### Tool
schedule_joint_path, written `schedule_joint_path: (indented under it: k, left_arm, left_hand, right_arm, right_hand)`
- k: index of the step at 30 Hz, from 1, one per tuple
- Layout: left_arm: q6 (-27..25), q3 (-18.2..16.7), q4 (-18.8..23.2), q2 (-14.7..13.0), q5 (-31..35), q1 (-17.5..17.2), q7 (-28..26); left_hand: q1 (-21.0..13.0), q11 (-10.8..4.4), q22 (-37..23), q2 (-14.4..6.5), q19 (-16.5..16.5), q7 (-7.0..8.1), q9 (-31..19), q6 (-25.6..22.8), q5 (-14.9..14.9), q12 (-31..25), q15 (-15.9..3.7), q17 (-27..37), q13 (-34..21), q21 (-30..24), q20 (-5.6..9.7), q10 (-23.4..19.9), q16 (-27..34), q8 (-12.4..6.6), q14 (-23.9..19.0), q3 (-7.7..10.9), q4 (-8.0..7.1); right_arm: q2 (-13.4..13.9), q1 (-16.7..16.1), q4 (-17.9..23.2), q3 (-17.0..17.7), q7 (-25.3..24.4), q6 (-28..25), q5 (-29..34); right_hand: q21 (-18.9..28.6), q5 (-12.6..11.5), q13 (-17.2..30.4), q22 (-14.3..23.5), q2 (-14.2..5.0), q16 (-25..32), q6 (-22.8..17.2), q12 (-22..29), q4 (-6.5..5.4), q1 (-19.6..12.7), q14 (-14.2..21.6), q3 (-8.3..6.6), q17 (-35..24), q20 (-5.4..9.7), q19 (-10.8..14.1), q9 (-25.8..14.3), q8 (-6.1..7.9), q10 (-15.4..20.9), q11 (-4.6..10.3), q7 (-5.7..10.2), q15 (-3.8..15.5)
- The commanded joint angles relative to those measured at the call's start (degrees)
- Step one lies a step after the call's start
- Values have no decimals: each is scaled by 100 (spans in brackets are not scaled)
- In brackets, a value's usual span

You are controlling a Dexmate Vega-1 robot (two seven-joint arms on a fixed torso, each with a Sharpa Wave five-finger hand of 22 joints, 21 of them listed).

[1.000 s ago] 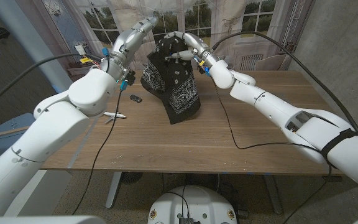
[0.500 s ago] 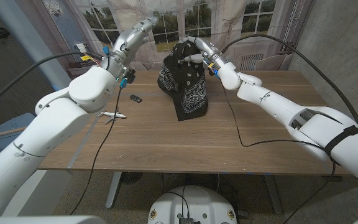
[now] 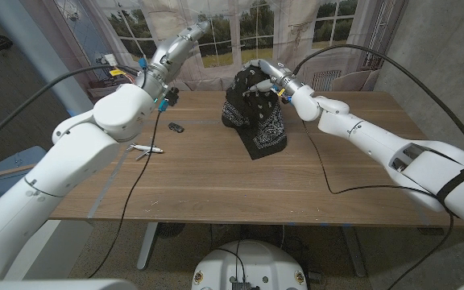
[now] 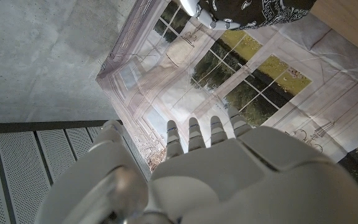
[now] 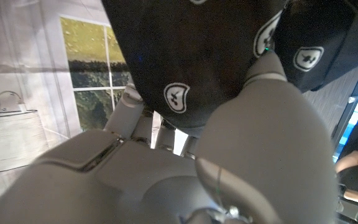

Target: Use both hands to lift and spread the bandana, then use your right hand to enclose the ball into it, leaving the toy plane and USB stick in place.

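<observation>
The black bandana point(image 3: 258, 118) with white paisley print hangs bunched from my right hand point(image 3: 255, 79), which grips its top above the far middle of the table; its lower tip touches the wood. In the right wrist view the cloth point(image 5: 197, 56) drapes over my right hand point(image 5: 229, 155). My left hand point(image 3: 192, 31) is raised high to the left of the bandana, apart from it; its fingers point(image 4: 199, 132) reach out straight and hold nothing. The white toy plane point(image 3: 146, 148) and the dark USB stick point(image 3: 176, 127) lie on the table's left part.
The wooden table point(image 3: 240, 189) has bare wood across its front and right. A black cable point(image 3: 322, 179) trails from my right arm over the table. A window backdrop point(image 3: 240, 24) hangs behind. A person's arm point(image 5: 356, 165) shows at the right wrist view's edge.
My right hand has carried the bunched bandana to the right and a little lower, away from my left hand. The left hand has stayed raised. Plane and USB stick have not moved.
</observation>
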State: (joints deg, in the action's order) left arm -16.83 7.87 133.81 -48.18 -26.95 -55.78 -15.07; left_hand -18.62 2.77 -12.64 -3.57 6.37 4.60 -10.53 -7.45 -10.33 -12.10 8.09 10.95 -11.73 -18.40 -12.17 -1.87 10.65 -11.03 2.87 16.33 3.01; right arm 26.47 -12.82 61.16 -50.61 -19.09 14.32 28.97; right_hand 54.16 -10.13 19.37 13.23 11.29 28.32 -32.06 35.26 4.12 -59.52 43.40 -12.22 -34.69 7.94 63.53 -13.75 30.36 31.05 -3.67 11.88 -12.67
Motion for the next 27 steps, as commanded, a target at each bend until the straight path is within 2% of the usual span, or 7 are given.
schedule_joint_path:
  k: [1,9,14,18,21,24,27]
  left_arm:
    - [21,210,-113,10,-13,244,23]
    - [7,282,-153,27,-9,314,-15]
    - [-1,334,-182,42,-15,367,-14]
    - [9,382,-212,46,-3,415,1]
    - [13,399,-221,43,1,429,4]
    - [1,402,-221,50,-7,431,-13]
    - [1,408,-230,47,-4,439,-17]
  left_hand:
    - [41,-4,-18,20,56,-21,-16,1,-11,-27,-14,10,-15,23,-17,42,45,-7,33,10,23]
    - [48,3,-19,19,59,-19,-16,-2,-11,-28,-6,10,-16,25,-17,46,46,-8,36,12,30]
    - [52,19,-19,18,62,-15,-16,7,-11,-29,-5,10,-15,28,-17,51,46,-4,40,14,36]
    - [56,3,-20,18,64,-19,-17,8,-11,-32,-5,10,-15,29,-18,48,47,-4,41,15,41]
    - [59,-4,-20,18,67,-19,-17,11,-11,-32,-1,10,-15,31,-18,49,45,-3,49,16,44]
    - [62,-2,-20,18,70,-18,-17,12,-10,-33,-3,10,-15,33,-18,49,45,-2,52,16,46]
    - [64,-8,-20,17,73,-21,-17,9,-10,-34,-1,10,-15,34,-18,49,45,-4,54,17,49]
  right_arm:
    - [251,-192,111,224,58,201,-298]
    - [106,-205,-126,571,621,1333,-1364]
    - [-70,-164,-381,744,1323,2006,-2143]
    - [-339,-115,-816,942,2006,2438,-2999]
    - [-554,-66,-1211,1133,2508,2552,-3653]
    - [-836,-7,-1721,1398,3158,2528,-4478]
    - [-1074,63,-2185,1637,3539,2411,-5023]
  right_hand:
    - [70,-7,344,23,-1897,-5,-1689,20,584,-1945,1784,-1104,-49,478,-426,-5,12,1265,353,-1071,2575]
    - [153,4,356,30,-1890,-6,-1714,40,548,-1964,1845,-1082,-103,476,-433,-2,12,1310,339,-1084,2567]
    - [211,7,374,32,-1893,-12,-1729,57,528,-1970,1881,-1069,-138,477,-432,0,13,1337,324,-1080,2562]
    - [258,8,379,32,-1901,-3,-1768,72,509,-1969,1930,-1057,-175,478,-437,2,24,1378,295,-1110,2554]
    - [288,6,384,30,-1905,-6,-1772,80,505,-1976,1952,-1054,-195,479,-439,3,23,1398,293,-1117,2556]
    - [319,7,384,29,-1904,-12,-1787,79,500,-1977,1968,-1047,-215,478,-442,5,27,1403,297,-1128,2552]
    - [346,5,390,27,-1906,-24,-1773,79,500,-1986,1969,-1049,-226,479,-438,5,20,1400,250,-1130,2551]
